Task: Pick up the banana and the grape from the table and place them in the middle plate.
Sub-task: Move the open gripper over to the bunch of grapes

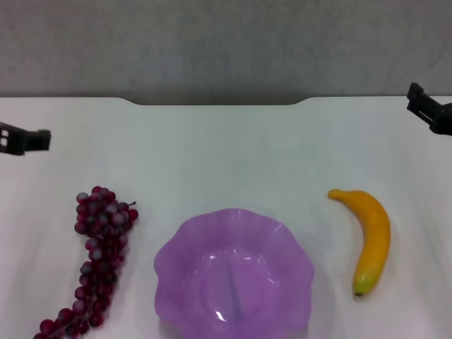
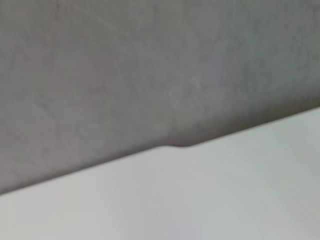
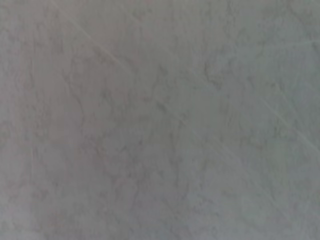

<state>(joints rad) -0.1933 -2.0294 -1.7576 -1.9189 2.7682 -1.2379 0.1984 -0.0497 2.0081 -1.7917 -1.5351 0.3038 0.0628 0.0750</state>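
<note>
So we start with nothing moved: the banana (image 1: 369,239) lies on the white table (image 1: 233,155) to the right of the purple scalloped plate (image 1: 185,248), its greenish tip toward us, and the grape bunch (image 1: 99,256) lies lengthwise to the left of the plate. Neither touches the plate, which holds no fruit. Our left gripper (image 1: 27,139) sits at the left edge above the table and our right gripper (image 1: 428,107) at the far right edge, both well apart from the fruit; we cannot tell how their fingers stand. We judge the reach comes first. We should bring each arm down over its own fruit's middle, turn the wrist across its length, and grip gently.
</note>
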